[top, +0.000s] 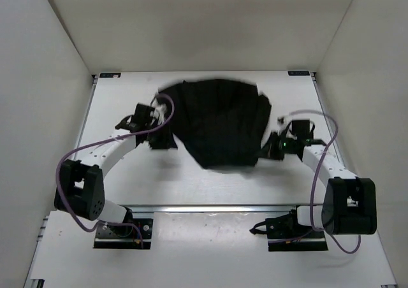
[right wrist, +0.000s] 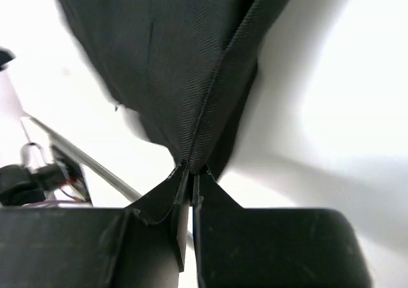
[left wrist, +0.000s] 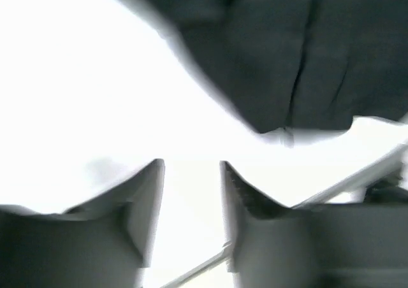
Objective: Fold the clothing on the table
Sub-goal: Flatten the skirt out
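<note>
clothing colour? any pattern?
The clothing is plain black with no print, only a fine weave texture. It shows best in the right wrist view.

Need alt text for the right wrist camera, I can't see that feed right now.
The right gripper is shut on a pinched fold of the black clothing, which spreads away from its fingertips. The white table lies behind it.

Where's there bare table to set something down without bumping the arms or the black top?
Widest free patch: the table strip between the clothing and the silver rail. Narrower: the far edge behind the clothing. Crowded: its sides, where the left gripper hangs open and the right gripper pinches fabric.
</note>
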